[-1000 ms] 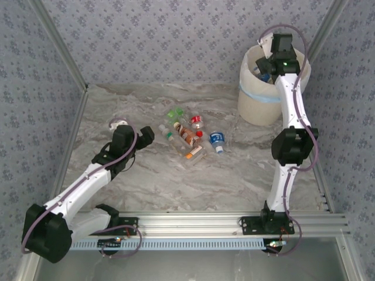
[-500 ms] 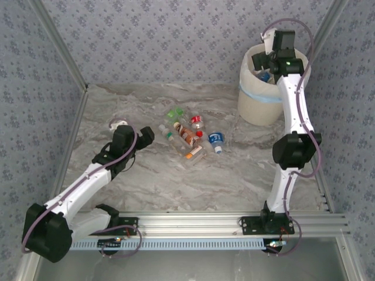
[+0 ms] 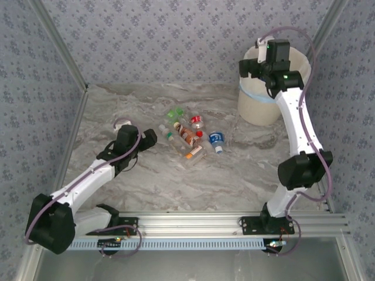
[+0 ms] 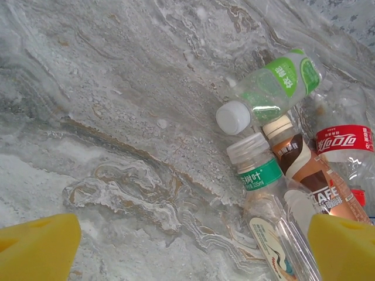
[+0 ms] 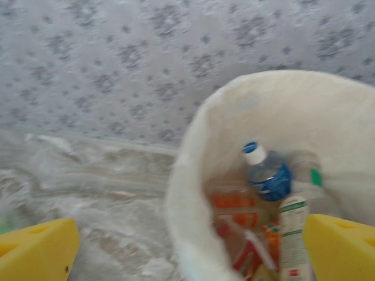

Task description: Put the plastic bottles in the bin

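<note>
Several plastic bottles lie in a heap mid-table. My left gripper hovers just left of them, open; in its wrist view the left gripper has bare marble between its yellow fingertips. A white-labelled clear bottle lies by the right finger. Beyond it lie a green-labelled bottle, a green-banded one, a brown coffee bottle and a red-labelled one. My right gripper hangs open and empty over the left rim of the bin. Inside the bin lie a blue-labelled bottle and orange ones.
Patterned walls close in the table on three sides. An aluminium rail runs along the near edge by the arm bases. A blue-labelled bottle lies at the heap's right side. Bare marble separates the heap from the bin.
The right gripper has risen out of the bin, swung left over its rim and opened slightly wider. The left gripper has crept a little toward the bottle heap.
</note>
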Tool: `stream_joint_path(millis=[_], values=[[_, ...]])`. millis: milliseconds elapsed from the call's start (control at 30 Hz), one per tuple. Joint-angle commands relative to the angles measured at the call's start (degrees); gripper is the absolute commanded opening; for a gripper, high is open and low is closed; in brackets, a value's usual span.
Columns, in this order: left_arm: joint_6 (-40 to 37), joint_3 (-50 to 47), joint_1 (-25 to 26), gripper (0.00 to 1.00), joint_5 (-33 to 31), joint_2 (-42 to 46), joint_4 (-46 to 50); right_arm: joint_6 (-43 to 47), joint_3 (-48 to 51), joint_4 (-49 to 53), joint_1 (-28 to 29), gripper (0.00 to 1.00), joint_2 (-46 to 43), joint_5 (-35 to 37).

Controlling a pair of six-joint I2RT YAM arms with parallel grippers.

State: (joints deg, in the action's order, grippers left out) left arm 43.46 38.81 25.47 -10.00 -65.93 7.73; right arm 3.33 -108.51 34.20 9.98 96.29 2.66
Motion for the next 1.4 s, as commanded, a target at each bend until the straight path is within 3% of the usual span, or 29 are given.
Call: stream_joint_path(millis=[0, 133, 300, 433, 600, 800, 1067, 1367], values=[[2.2, 3.3, -0.4, 0.99, 1.9, -1.6, -1.4, -3.3, 4.2, -1.3, 3.2, 1.00, -3.3, -2.7], [3.2, 7.1, -0.4, 1.00, 5.0, -4.6, 2.1, -4.9, 9.1, -1.1, 7.3, 1.00, -4.6, -2.7], [5.4, 9.4, 2.6, 0.99, 5.7, -5.6, 5.5, -7.8, 14.8, -0.8, 11.6, 1.00, -5.2, 2.5], [5.7, 9.9, 6.4, 0.99, 7.9, -6.4, 5.0, -14.2, 20.5, -2.6, 12.3, 1.00, -5.5, 5.7], [9.5, 8.8, 10.6, 0.99, 11.0, -7.5, 3.6, -22.0, 28.3, -7.7, 12.2, 0.99, -4.6, 4.5], [3.6, 9.9, 14.1, 0.99, 9.1, -8.4, 5.8, -25.0, 29.7, -7.8, 12.2, 0.97, 0.6, 3.8], [4.5, 7.8, 14.7, 0.99, 12.4, -10.9, -0.7, -29.5, 27.5, -9.0, 12.2, 0.95, 8.6, 2.9], [5.3, 7.5, 14.6, 0.99, 4.6, -9.8, 1.9, -27.8, 26.2, -8.0, 12.7, 0.88, 15.7, 0.1]])
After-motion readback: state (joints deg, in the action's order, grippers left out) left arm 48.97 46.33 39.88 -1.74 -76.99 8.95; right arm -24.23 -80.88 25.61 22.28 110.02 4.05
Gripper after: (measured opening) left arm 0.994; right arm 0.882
